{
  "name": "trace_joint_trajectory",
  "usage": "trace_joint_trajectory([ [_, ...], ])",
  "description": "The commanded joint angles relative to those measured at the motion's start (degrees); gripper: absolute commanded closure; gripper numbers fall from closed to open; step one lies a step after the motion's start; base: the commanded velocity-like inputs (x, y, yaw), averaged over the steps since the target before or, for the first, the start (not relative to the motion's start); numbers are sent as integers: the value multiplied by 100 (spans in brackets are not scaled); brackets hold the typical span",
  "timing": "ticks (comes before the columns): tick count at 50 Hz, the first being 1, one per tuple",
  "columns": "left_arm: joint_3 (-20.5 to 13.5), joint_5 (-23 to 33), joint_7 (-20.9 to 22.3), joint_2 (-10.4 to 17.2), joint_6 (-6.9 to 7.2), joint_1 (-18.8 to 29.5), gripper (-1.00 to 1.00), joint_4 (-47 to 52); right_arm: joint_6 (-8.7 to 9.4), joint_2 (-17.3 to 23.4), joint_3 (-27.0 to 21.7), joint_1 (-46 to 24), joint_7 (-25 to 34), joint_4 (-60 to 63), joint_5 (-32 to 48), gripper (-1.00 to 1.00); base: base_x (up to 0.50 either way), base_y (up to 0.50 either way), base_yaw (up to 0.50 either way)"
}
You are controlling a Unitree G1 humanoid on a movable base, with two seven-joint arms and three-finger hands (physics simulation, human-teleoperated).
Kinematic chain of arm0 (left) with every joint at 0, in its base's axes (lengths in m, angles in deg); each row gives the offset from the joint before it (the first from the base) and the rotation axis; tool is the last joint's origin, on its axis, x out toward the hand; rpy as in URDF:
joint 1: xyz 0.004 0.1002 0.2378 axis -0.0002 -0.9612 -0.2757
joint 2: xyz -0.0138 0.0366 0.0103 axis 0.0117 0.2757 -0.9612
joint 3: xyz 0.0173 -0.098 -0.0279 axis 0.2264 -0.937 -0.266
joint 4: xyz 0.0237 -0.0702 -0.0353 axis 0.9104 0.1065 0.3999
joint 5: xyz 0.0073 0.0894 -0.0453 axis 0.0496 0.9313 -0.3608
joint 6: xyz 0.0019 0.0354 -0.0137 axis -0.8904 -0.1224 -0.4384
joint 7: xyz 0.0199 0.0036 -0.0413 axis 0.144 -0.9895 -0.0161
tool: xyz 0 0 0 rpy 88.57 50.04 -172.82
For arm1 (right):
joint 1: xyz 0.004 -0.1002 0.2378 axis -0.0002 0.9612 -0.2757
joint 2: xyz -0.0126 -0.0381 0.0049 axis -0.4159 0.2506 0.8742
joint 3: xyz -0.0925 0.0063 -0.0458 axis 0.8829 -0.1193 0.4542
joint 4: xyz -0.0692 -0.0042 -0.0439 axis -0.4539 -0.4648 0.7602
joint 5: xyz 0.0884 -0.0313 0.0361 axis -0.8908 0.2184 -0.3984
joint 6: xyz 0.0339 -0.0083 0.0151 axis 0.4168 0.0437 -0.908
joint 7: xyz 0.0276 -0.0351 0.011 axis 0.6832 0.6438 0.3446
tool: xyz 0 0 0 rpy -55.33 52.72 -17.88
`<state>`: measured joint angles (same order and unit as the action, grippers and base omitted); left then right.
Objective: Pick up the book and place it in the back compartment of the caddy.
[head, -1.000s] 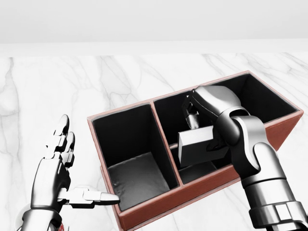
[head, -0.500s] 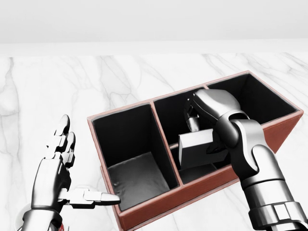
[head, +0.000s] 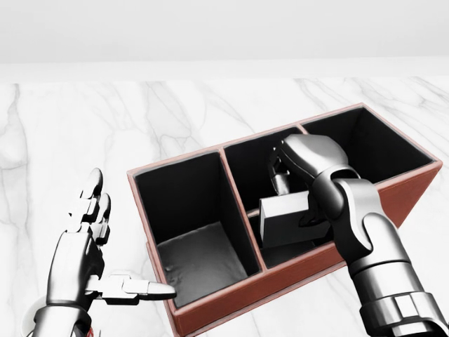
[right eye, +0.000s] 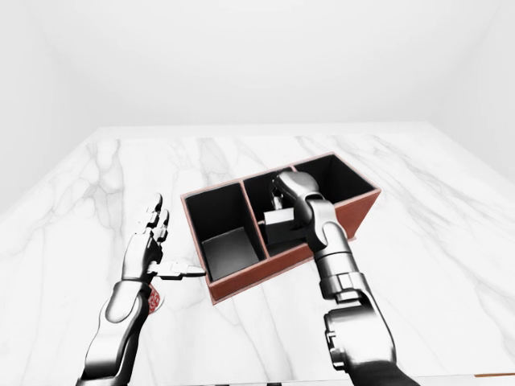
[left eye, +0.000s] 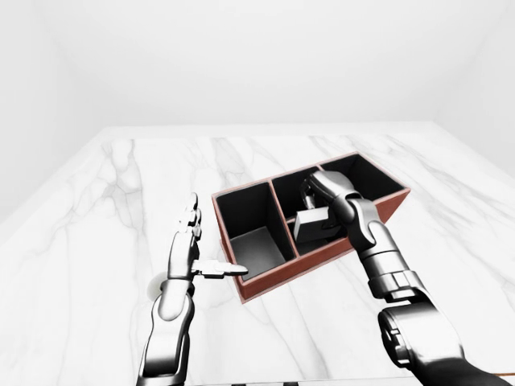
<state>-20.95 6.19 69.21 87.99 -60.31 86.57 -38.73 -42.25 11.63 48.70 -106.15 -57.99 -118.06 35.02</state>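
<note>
Right hand [head: 309, 165] fingers clamped on grey rectangular book [head: 284, 219], tilted in middle section of red-brown, black-lined caddy [head: 210, 309]. Left hand [head: 81, 263] fingers spread apart, beside caddy's left wall.

A broad white marble tabletop [left eye: 96, 233] veined in grey fills the scene under soft, even light. Plain white walls [left eye: 257, 56] rise beyond its top edge in the left-eye view, meeting at faint corners on either side.

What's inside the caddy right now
The big left compartment of the caddy holds nothing. The right hand holds a grey book in the middle section; the floor beneath it is hidden.
</note>
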Motion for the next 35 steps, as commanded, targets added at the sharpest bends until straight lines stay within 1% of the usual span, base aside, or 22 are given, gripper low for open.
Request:
trace_joint_trajectory([
  [1,-6,-7,1,3,0,10,-100,-18,0,-8,-52,-49,-222,-100,23,100,0,0,0],
  [16,13,3,0,-4,0,-20,-100,22,0,-9,-38,-68,-361,-265,27,100,0,0,0],
  [23,9,2,2,-2,0,-16,-100,44,0,4,-2,-165,-643,-635,69,100,0,0,0],
  [35,12,5,1,-4,0,-18,-100,30,0,-1,21,-162,-741,-752,83,100,0,0,0],
])
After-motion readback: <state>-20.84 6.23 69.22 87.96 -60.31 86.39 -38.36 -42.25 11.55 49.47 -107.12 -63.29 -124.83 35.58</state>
